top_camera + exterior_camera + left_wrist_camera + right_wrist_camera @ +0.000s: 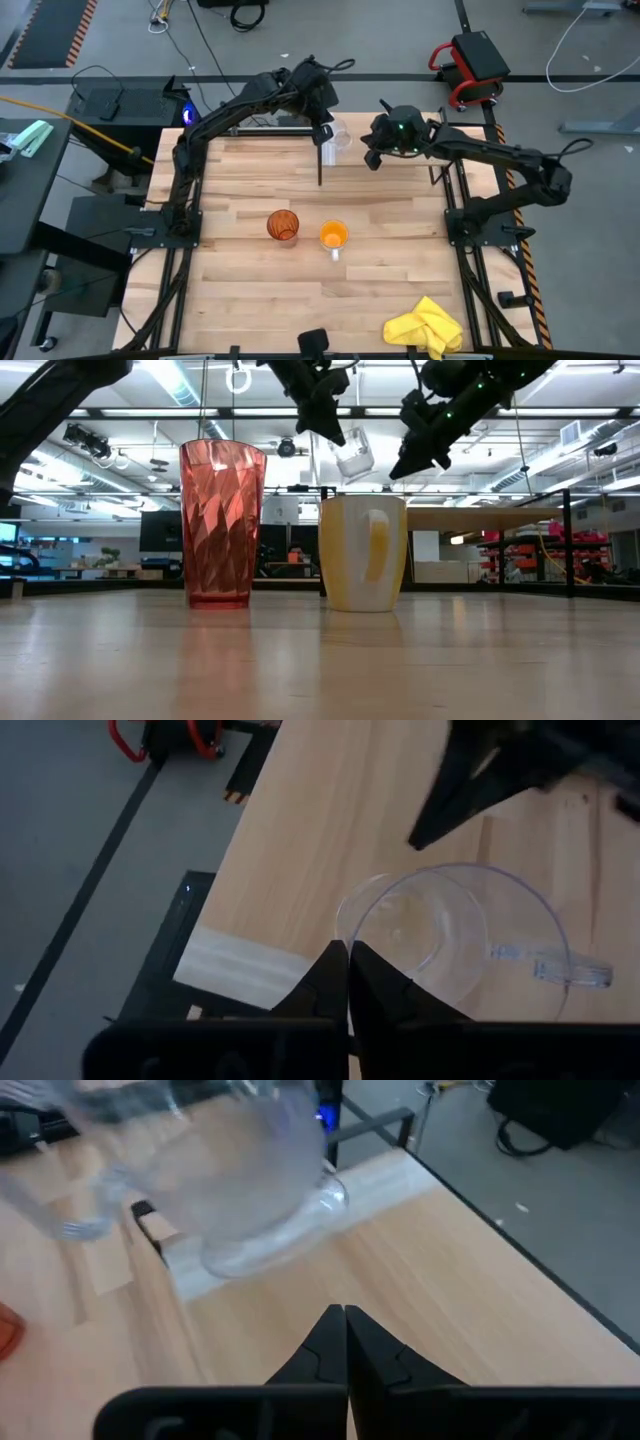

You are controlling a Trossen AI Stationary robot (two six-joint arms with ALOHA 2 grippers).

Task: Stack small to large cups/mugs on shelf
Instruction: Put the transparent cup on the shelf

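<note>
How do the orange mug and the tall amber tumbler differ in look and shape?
The tumbler is taller than the orange mug and narrows toward its base; the mug is shorter with straighter sides. The tumbler's wall is translucent and faceted, the mug's opaque and smooth. The mug has a pale handle, visible in the high view; the tumbler has none. Both stand upright, side by side on the wooden tabletop, with no gripper on them.

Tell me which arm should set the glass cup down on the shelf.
Left. Its end effector is shut on the glass cup's rim, held above the shelf. The right end effector is shut, empty, alongside.
</note>
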